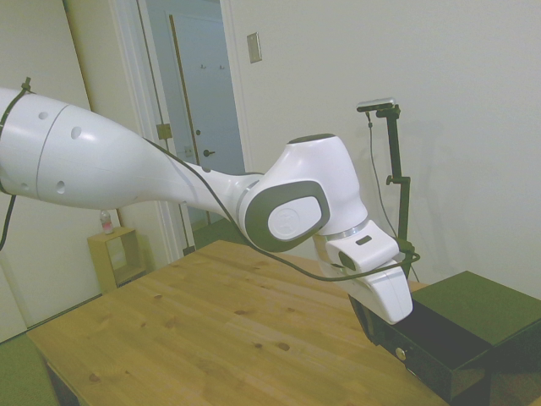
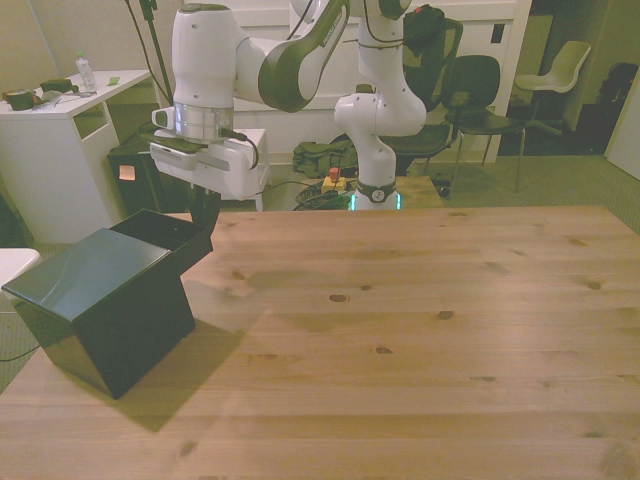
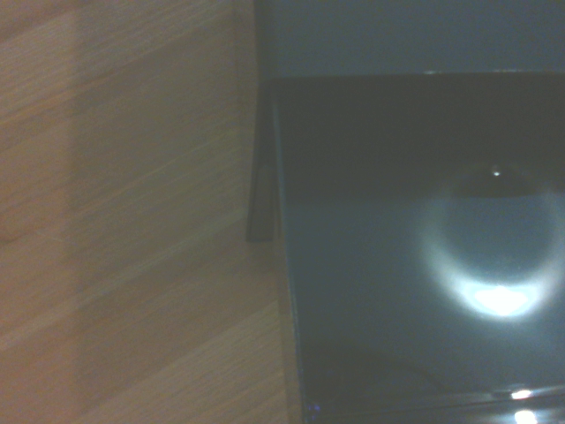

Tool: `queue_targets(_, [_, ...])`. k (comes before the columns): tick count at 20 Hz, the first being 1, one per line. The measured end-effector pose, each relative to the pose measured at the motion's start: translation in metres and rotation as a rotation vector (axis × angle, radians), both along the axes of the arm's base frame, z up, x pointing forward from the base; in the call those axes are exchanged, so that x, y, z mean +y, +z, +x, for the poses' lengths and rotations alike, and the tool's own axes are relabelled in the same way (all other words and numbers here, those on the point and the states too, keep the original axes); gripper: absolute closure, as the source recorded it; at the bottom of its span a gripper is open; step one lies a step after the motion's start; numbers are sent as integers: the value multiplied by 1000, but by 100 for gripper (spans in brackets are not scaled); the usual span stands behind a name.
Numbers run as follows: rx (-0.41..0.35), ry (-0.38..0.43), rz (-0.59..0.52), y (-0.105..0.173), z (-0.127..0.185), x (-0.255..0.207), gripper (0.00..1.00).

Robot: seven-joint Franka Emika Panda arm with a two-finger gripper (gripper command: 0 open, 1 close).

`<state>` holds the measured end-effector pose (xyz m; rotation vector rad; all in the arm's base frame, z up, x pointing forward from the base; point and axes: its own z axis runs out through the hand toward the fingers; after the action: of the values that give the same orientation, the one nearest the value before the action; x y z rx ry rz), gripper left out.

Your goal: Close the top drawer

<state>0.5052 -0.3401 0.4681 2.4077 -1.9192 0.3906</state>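
Side view: black cabinet (image 1: 473, 326) sits on the wooden table (image 1: 211, 330), top drawer (image 1: 406, 338) pulled out of the cabinet front toward the arm, brass knob (image 1: 401, 353) visible on the drawer face. White arm's hand, i.e. the gripper (image 1: 390, 315), hangs right over the outer end of the open drawer; fingers are hidden behind the hand body and the drawer, so can't tell if they're apart or together. Front view: cabinet (image 2: 95, 300) at the table (image 2: 420, 330) edge, drawer (image 2: 165, 235) sticks out from the cabinet's upper part toward the arm base. Gripper (image 2: 204, 207) sits just above the drawer's far end, dark fingers (image 2: 204, 204) dropping to the drawer rim; gap between them not resolvable, contact unclear. Wrist view: blurry, glossy dark surface of the cabinet (image 3: 415, 265) with light glare, next to wood grain of the table (image 3: 124, 221); a dark strip runs along the cabinet edge.
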Motion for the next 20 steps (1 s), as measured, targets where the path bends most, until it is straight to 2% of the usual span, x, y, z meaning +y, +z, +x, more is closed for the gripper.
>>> queue_targets(6, [-2, -19, -3, 10, 2, -11, 100])
queue_targets(20, [21, -52, -14, -5, 27, -41, 100])
